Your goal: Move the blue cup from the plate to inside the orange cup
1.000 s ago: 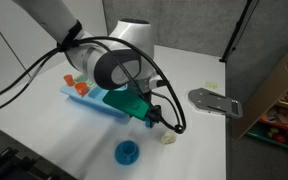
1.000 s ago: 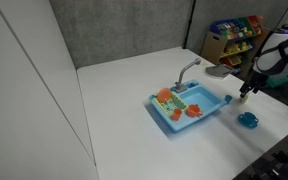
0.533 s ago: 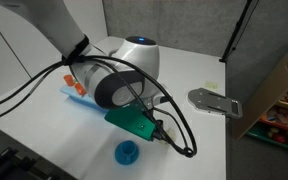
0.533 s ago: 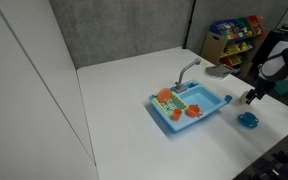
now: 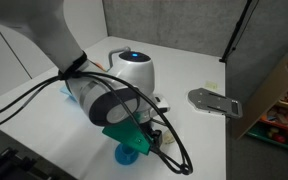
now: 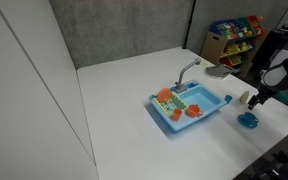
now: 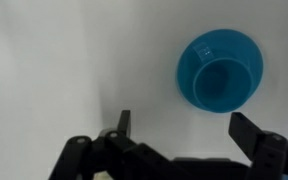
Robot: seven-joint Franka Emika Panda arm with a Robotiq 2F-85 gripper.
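We are on the approach: the blue cup (image 7: 222, 82) sits on the plate (image 7: 206, 42) on the white table (image 7: 64, 60), off to one side of the gripper (image 7: 181, 122) and not yet between its fingers. The jaws stand wide apart, holding and touching nothing. Next, we judge, the hand must shift over the cup and descend until the fingers straddle it — only then close

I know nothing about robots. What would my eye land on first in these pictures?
The bulky white-and-black robot arm fills an exterior view, bent low over the white table. Just beyond its open end effector sits a small bright-blue plastic toy cup on a flat round bright-blue plastic plate. Farther off, a light-blue plastic toy sink holds orange pieces.
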